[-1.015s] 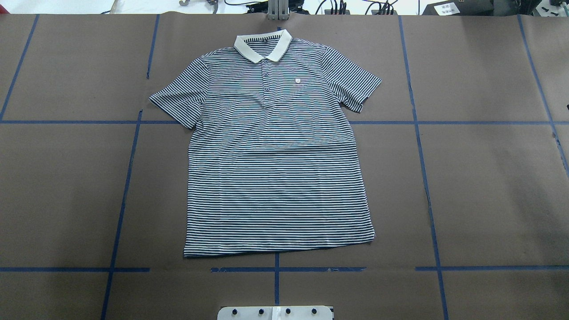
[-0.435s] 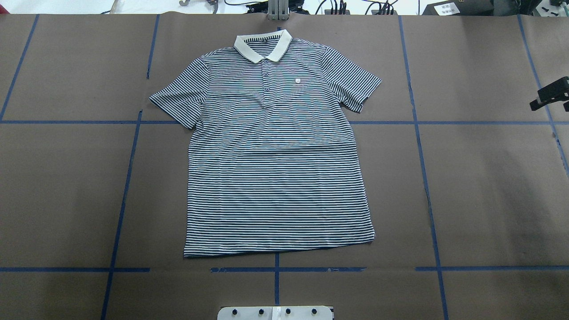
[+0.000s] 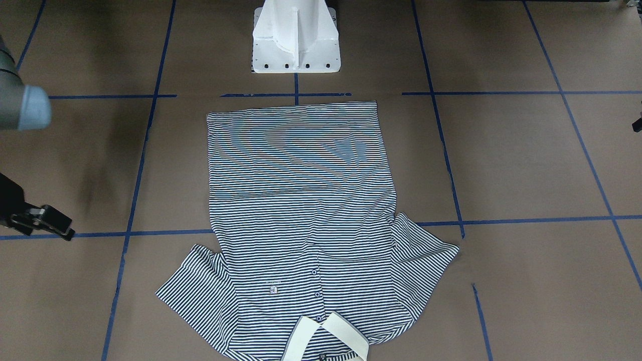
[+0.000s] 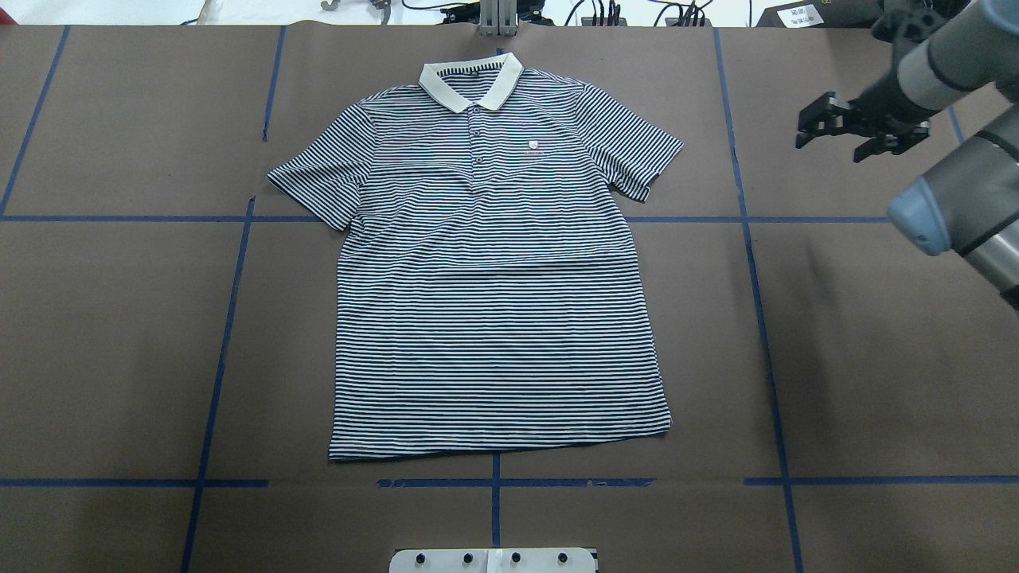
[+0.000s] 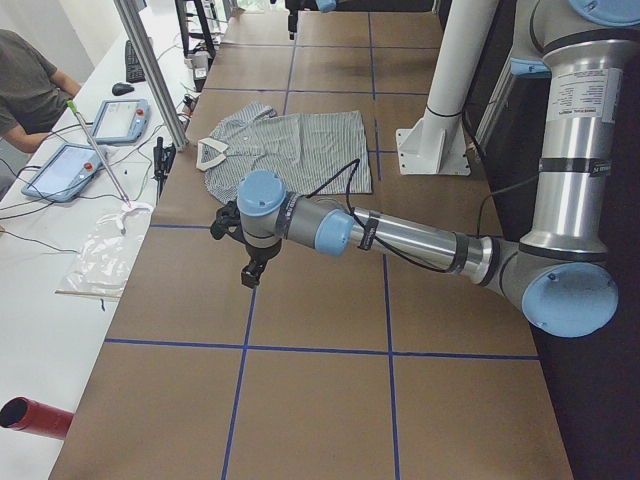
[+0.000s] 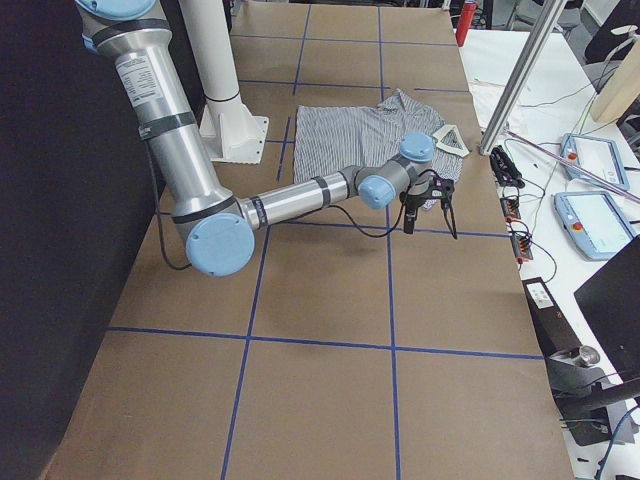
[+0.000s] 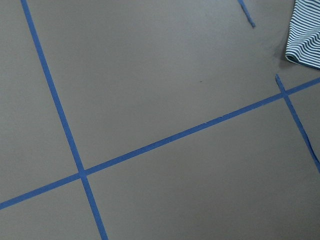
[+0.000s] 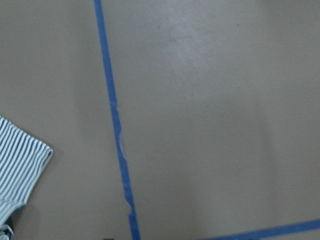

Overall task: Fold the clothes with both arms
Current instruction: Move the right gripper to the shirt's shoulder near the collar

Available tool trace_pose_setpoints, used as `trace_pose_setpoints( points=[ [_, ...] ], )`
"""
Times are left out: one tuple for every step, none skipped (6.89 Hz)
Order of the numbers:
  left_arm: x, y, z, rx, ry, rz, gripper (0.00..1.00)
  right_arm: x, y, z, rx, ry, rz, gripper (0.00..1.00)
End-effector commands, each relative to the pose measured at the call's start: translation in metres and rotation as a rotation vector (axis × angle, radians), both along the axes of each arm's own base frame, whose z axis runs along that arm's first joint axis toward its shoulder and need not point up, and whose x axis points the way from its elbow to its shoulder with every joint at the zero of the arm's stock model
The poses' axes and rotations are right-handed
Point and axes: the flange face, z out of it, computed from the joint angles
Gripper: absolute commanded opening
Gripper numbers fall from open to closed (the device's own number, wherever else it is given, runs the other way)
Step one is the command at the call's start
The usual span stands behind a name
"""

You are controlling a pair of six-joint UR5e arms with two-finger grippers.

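The brown-covered table (image 4: 876,358), gridded with blue tape (image 4: 218,374), carries a striped polo shirt (image 4: 493,318) lying flat, face up, and a white pedestal base (image 3: 296,40).

No text legible in any view. Small shield-shaped chest logo (image 4: 534,144) on navy-and-white striped polo shirt (image 4: 493,318), well apart from right arm's black pincer gripper (image 4: 828,143): lettering too small. White printed label (image 6: 135,72) on silver upper-arm tube (image 6: 160,130), far back from the pincer: unreadable. White sticker (image 4: 800,14) on black box (image 4: 832,11) beyond the pincer: blurred.

Cloth shirt (image 4: 493,318) lies on matt brown paper (image 4: 876,358).
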Motion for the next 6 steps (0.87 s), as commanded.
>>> trace_pose_setpoints(
  points=[
    [0.000,0.000,0.000,0.002,0.000,0.001,1.00,-0.095,-0.051,-0.008,0.037,-0.015,0.129,0.85],
    [0.001,0.000,-0.003,0.005,0.002,0.002,1.00,-0.112,-0.049,-0.006,0.037,-0.014,0.113,0.85],
    [0.001,0.000,-0.004,0.009,0.003,0.000,1.00,-0.136,-0.041,-0.003,0.031,-0.001,0.098,0.85],
    [0.000,0.000,-0.006,0.013,0.003,-0.004,1.00,-0.148,-0.038,-0.002,0.033,0.015,0.096,0.83],
    [0.001,0.000,-0.006,0.016,0.003,-0.003,1.00,-0.155,-0.043,-0.002,0.025,0.023,0.096,0.78],
    [0.001,0.001,-0.007,0.017,0.004,-0.002,1.00,-0.160,-0.050,-0.011,0.027,0.021,0.096,0.76]
  ],
)
